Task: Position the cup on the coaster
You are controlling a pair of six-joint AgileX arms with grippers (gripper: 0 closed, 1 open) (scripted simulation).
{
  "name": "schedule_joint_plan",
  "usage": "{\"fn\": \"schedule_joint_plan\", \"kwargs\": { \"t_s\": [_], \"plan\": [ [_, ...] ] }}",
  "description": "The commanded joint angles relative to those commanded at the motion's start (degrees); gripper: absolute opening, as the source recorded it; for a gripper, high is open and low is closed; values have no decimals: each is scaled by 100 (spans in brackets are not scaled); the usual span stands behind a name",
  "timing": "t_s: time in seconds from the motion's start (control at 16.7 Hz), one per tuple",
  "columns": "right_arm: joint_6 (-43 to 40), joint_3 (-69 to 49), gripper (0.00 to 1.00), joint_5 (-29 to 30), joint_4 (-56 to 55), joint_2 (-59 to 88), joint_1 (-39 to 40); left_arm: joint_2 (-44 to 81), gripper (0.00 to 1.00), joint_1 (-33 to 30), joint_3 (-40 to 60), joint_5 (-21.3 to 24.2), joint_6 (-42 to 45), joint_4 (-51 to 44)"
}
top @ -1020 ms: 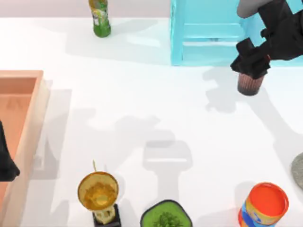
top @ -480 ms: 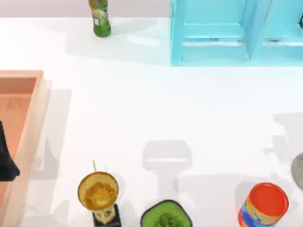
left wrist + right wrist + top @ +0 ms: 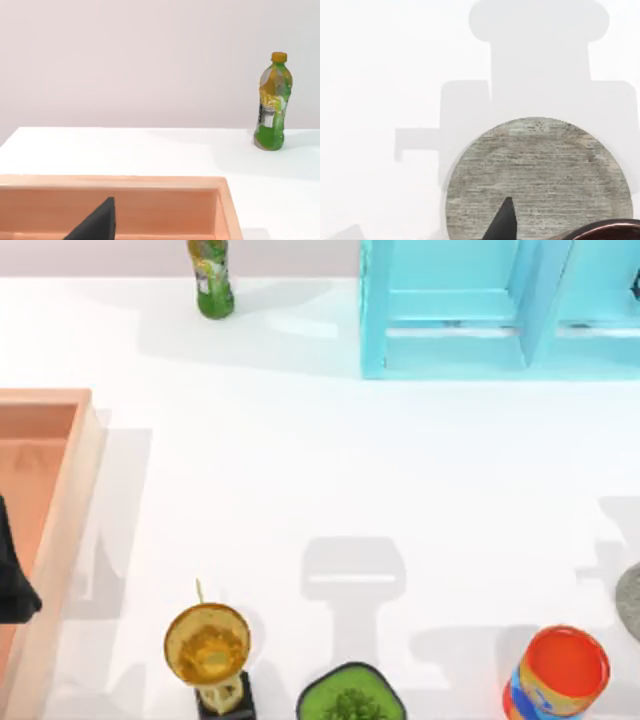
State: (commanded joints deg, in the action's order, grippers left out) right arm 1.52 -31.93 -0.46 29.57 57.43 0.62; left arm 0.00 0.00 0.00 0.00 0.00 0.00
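Closest to the right wrist camera, the dark maroon rim of the cup is seen, carried clear of the worktop and judged to be grasped in the clenched jaws of the right gripper, one dark tip of which is seen just beside the rim. Beyond them the coaster lies flat and bare. The cup is off toward one edge of the disc and not over its middle, so the step in hand is taken to be the final lining-up before lowering.

To do it well, the cup should be brought over the middle of the coaster first and kept upright. It should then be let down straight until its base sits flat inside the rim of the disc. The jaws should be released only once the base is borne.

In the top view the coaster is cut by the right edge. The orange can stands near it, so sideways travel low over that side is best avoided.

Far across, the left gripper is parked over the wooden tray. How its jaws stand cannot be told
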Motion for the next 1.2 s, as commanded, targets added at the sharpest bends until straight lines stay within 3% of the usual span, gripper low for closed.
{"fn": "schedule_joint_plan", "kwargs": {
  "t_s": [1.2],
  "plan": [
    [44, 724, 0, 31, -2223, 1465, 5, 0, 100, 0, 0, 0, 0, 0]
  ]
}}
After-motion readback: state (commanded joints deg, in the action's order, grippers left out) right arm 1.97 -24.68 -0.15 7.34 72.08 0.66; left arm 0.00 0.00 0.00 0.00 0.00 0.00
